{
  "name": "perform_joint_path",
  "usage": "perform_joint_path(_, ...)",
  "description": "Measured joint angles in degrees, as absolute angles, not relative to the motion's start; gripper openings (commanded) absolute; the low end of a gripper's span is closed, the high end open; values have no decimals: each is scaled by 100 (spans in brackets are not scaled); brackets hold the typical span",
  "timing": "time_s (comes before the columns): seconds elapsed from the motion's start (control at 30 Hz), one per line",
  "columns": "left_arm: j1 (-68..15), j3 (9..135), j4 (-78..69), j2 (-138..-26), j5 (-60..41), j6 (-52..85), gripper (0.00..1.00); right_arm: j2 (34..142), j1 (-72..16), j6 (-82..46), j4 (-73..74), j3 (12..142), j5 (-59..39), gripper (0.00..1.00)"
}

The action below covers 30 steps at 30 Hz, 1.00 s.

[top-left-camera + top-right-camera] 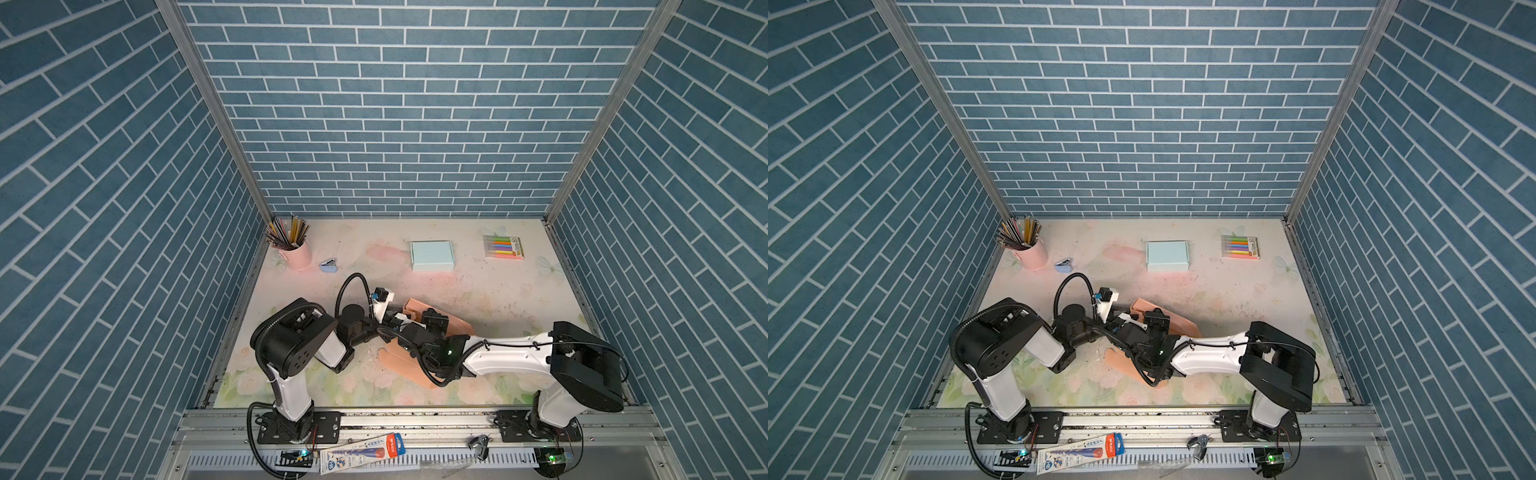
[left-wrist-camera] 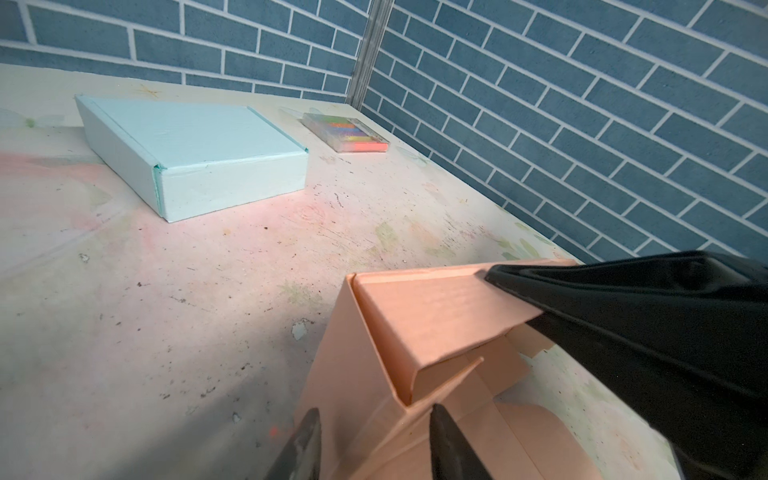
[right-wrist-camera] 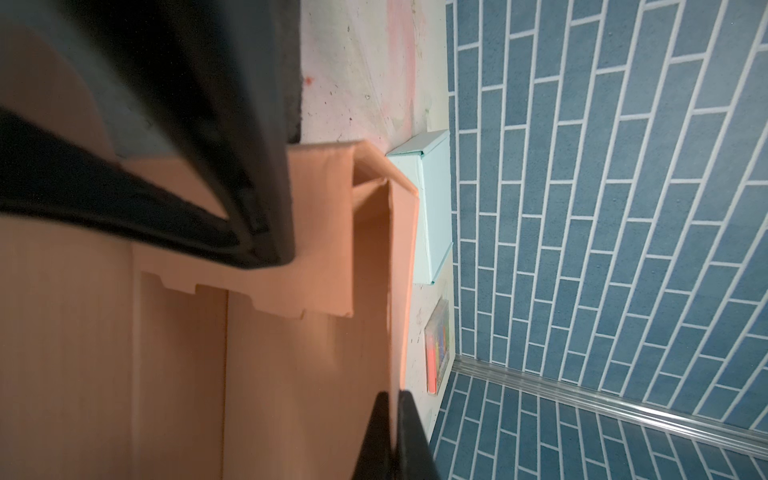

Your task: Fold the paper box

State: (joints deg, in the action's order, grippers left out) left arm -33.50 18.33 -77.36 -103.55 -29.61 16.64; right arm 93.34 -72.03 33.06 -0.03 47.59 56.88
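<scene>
Top views overlook whole table (image 1: 498, 299); wrist cameras closely share paper box (image 2: 436, 316)

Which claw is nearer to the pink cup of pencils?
Left. The left claw is at the paper box's end facing the pink cup; the right claw grips the box's wall, farther away.

Lower centre of both top views: on the long blue, white and red cardboard pencil pack (image 1: 363, 453) (image 1: 1079, 453) we read "HB" in a round blue mark. Its red end carries print too small to read. Upper right: the label on the clear flat plastic pack of coloured markers (image 1: 503, 247) is likewise illegible to us.
</scene>
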Motion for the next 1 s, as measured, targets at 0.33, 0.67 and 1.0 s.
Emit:
perform_joint_path(0.33,-3450,1852,-7817,-10392,-2742,1691,43,9325,-7255,3304,-82,4759,5723,0)
perform_joint_path(0.67,-3457,1850,-7773,-10392,-2766,1660,42,9317,-7275,3304,-110,4759,5721,0)
perform_joint_path(1.0,-3546,1833,-7559,-10202,-2408,1389,34,9288,-7314,3212,-231,4786,5706,0)
